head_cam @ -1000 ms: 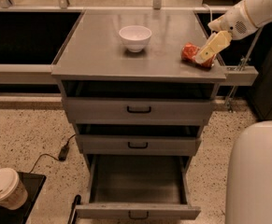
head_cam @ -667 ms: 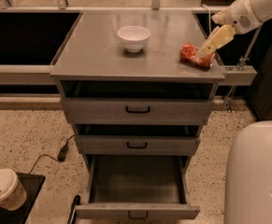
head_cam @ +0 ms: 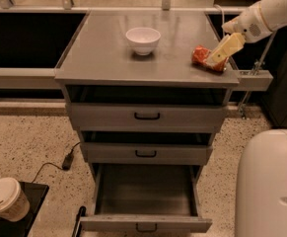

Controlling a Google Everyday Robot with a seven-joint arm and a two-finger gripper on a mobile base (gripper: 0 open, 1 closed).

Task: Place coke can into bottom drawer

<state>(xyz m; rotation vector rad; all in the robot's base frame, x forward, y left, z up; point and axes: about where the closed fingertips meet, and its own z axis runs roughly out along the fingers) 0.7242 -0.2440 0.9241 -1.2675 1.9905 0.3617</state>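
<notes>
Paper cup [head_cam: 4, 199] at lower left is cut off by the frame edge, as is the white robot body [head_cam: 269, 181] at lower right. Bottom drawer [head_cam: 145, 224] is pulled out and empty, far below and left of the gripper; its handle is fully in view just above the bottom edge. The two upper drawers [head_cam: 147, 116] are shut. Gripper [head_cam: 216, 58] reaches down from the upper right onto the cabinet top [head_cam: 108, 58], right at its right edge. It overlaps the coke can [head_cam: 200, 55], hiding part of the can. Can't tell how far open the gripper is or if it grips the can. The can lies on its side, sticking out to the gripper's left. White bowl [head_cam: 143, 39] sits farther back, well left of the gripper.
</notes>
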